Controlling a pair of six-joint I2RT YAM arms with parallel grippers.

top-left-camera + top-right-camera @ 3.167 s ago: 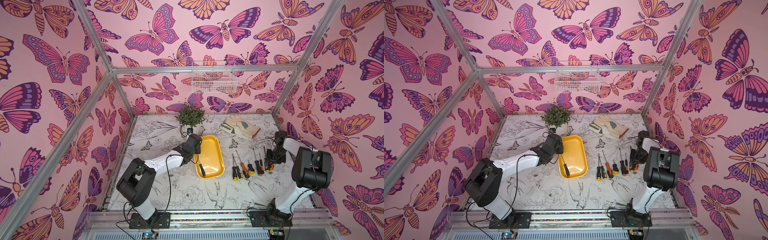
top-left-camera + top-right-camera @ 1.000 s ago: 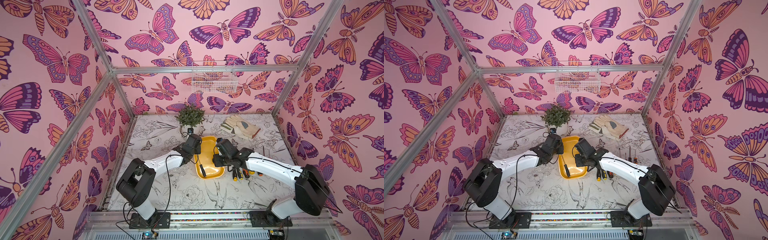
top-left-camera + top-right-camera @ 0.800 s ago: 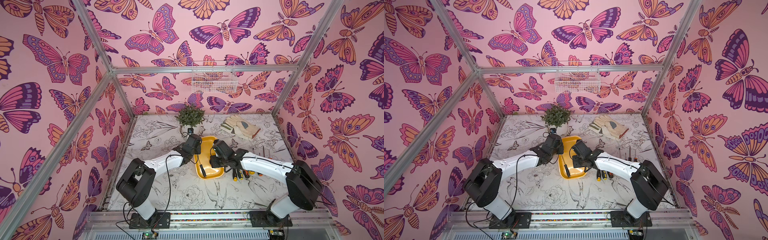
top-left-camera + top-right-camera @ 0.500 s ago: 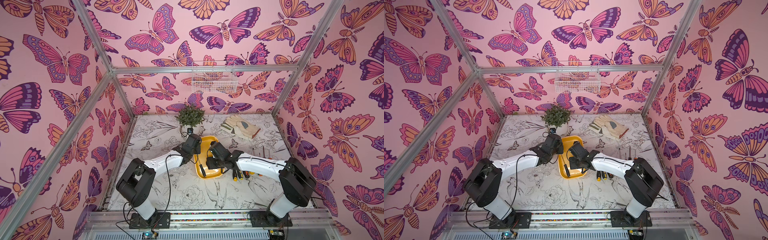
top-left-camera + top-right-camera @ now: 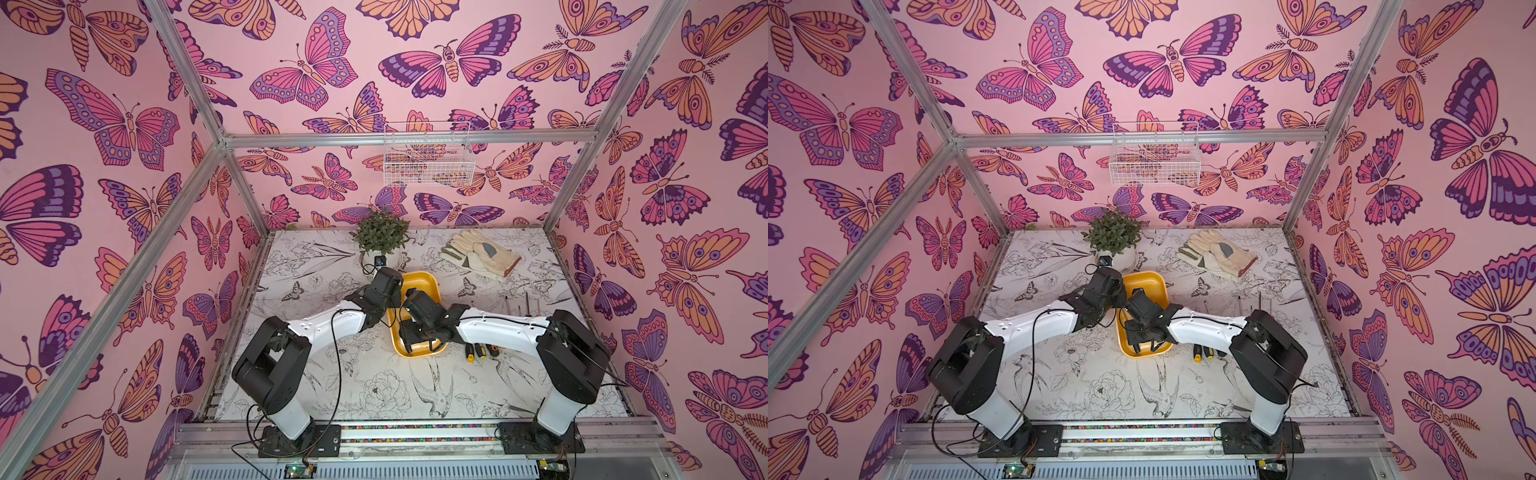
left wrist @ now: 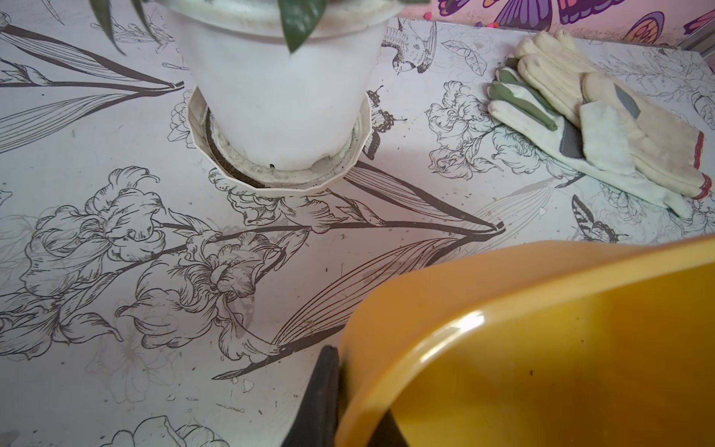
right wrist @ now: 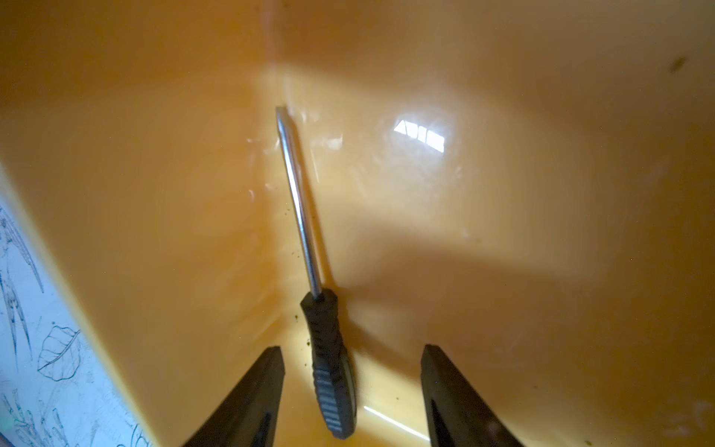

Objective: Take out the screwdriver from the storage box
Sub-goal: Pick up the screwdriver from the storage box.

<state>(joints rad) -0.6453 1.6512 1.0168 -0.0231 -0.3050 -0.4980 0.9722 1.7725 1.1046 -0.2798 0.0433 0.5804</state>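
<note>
- The screwdriver (image 7: 329,360), with a black ribbed handle and a bare steel shaft, lies flat on the floor of the yellow storage box (image 7: 116,193), toward the box's 7 o'clock corner. In both top views my right arm (image 5: 498,328) hides it.
- My right gripper (image 7: 352,348) is down inside the box. Its two black fingers (image 7: 251,387) are spread with the handle between them and a gap on each side, so it is open and grips nothing yet.
- What changed: about three seconds ago that arm was at the table's (image 5: 374,395) 3 o'clock edge, beside the row of spare screwdrivers (image 5: 480,352). Since then it swung across into the box. The screwdriver itself has not moved.
- My left gripper (image 6: 356,406) stays clamped shut on the box's rim at about 10 o'clock, one finger outside the wall and one inside, steadying it as before.
- As I judge it, the reach is finished and the grasp comes next: close on the handle, then lift it clear of the rim.
- Beyond the box, a potted plant (image 5: 380,235) stands at 12 o'clock and work gloves (image 5: 482,255) lie at 1 o'clock.
</note>
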